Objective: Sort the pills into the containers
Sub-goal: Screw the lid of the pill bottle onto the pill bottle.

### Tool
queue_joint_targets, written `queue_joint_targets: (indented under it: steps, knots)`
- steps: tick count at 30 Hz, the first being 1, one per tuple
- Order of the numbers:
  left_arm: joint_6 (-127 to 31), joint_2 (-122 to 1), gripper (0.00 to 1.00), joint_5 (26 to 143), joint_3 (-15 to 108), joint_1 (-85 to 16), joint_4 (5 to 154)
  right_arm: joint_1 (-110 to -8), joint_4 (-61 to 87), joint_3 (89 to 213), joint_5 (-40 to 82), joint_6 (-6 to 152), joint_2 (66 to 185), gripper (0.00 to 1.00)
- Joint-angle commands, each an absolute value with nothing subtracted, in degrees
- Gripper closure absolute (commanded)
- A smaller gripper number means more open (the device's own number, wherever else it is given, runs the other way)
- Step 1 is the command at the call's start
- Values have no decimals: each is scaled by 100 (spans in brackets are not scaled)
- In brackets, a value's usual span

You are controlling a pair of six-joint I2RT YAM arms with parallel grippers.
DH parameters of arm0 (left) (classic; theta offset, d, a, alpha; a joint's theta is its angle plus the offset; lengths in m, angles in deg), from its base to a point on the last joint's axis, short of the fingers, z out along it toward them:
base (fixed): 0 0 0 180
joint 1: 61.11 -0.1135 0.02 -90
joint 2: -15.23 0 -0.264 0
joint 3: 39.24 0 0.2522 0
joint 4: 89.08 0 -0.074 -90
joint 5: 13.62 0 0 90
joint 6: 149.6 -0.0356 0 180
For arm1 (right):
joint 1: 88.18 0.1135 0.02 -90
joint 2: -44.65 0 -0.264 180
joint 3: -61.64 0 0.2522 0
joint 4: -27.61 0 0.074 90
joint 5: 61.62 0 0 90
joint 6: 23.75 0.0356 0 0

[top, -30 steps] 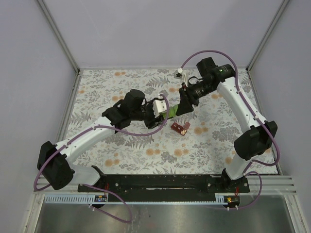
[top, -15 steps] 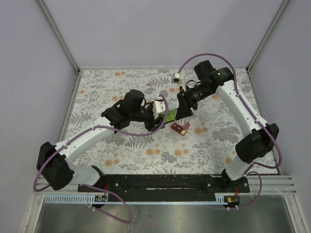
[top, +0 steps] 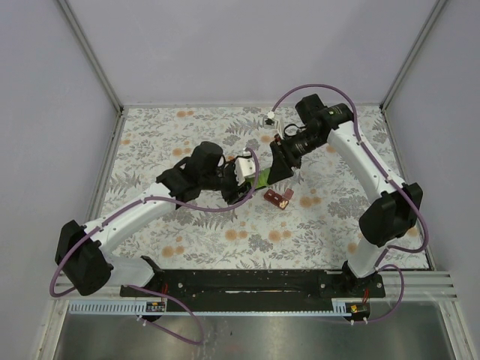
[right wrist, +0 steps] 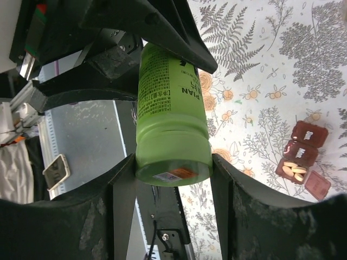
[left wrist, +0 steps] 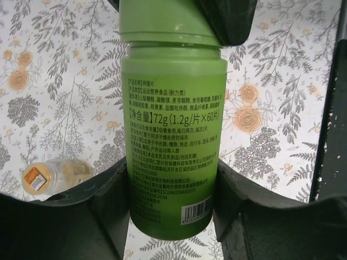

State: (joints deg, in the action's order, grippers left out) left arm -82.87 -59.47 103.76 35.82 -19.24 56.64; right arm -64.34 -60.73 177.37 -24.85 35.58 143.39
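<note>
Top view: both arms meet over the middle of the floral cloth (top: 150,150) covering the counter.

- The green bottle (left wrist: 173,135) is lifted off the counter and held between the two arms.
- Left fingers (left wrist: 111,211) are half-spread and clamped on the bottle's lower body, one on each side. The barcode end sits between them.
- Right fingers (right wrist: 123,216) are likewise half-spread and grip the other end, at the lid (right wrist: 172,162). The lid is on, and the small sticker on it faces the right wrist camera.
- In the left wrist view a dark right finger overlaps the lid at the top edge.
- The dark-red pill box (right wrist: 302,160) lies on the cloth near the bottle and apart from it, not touched by either arm. One compartment is open with pale-orange pills (right wrist: 294,171) inside. The neighbouring lids, marked "Sun." and "Mon.", are down.
- A small pale bottle with an orange sticker on its end lies on its side on the cloth beside the left fingers, partly hidden behind them.
</note>
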Motion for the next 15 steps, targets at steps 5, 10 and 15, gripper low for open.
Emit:
queue_joint_targets:
  steps: [5, 10, 15]
  knots:
    - [-8210, -5667, 100, 9353, 3605, -1681, 6810, -6348, -5884, 17797, -3174, 4366, 14634, 83]
    - [-8043, -5667, 100, 8782, 3535, -1567, 7047, -6348, -5680, 17647, -3340, 4902, 14809, 83]
    - [-8280, -5684, 100, 8149, 3535, -1382, 7074, -6348, -5892, 17814, -3507, 5060, 15117, 83]
